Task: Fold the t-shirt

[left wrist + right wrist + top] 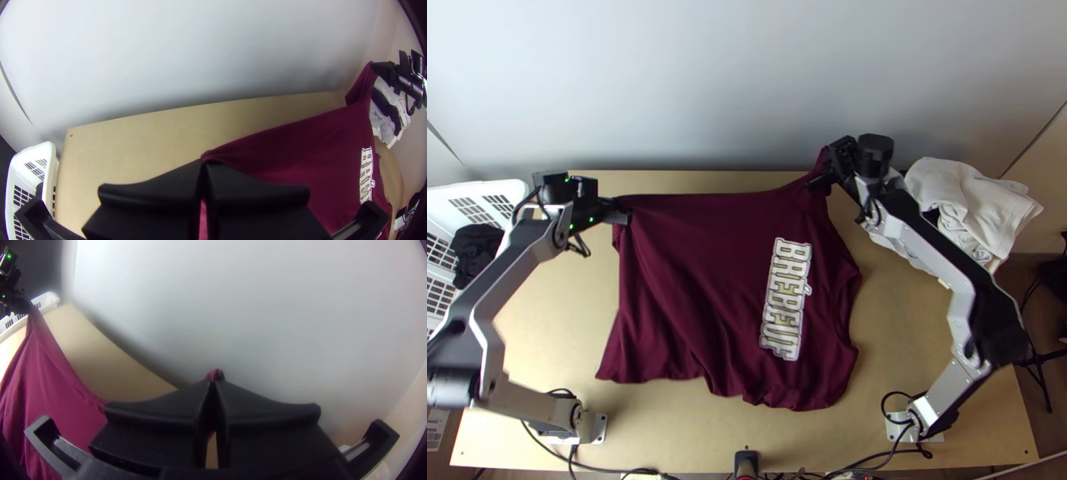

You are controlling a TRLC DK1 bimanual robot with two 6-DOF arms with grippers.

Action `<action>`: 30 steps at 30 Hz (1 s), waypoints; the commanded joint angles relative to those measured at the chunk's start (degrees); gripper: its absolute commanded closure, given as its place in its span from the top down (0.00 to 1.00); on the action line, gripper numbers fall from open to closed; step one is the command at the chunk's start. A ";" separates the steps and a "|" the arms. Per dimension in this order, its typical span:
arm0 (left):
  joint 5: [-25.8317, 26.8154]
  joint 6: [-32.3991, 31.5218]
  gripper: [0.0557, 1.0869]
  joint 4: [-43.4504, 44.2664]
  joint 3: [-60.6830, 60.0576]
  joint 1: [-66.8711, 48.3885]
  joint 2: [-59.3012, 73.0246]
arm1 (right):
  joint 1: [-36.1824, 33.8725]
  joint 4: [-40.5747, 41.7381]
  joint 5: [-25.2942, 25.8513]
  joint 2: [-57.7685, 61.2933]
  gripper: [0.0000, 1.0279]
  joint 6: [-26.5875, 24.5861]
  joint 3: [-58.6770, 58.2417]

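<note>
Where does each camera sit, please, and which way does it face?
Top view: high over the near edge of the table, facing steeply down on the t-shirt; left arm and right arm show.
Left wrist view: on the left wrist, facing over the table to the wall; its jaws and the right gripper show.
Right wrist view: on the right wrist, facing the wall; its jaws and the left gripper show.
Both wrist views share t-shirt, wall and white basket.

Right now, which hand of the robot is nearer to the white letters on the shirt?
The right hand. It grips the shirt a little beyond the letters; the left hand grips it across on the other side, farther away.
</note>
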 commanded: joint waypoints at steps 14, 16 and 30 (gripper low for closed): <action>-0.43 0.05 0.04 11.42 13.65 1.56 27.52 | -0.59 -0.08 0.87 18.96 0.03 -0.65 13.50; -1.14 -0.12 0.04 12.04 14.96 1.56 28.66 | -0.59 0.19 1.04 19.92 0.03 -0.74 14.20; -4.92 -2.85 0.04 12.83 24.28 0.68 35.78 | 0.11 1.59 2.97 28.62 0.03 -0.91 23.69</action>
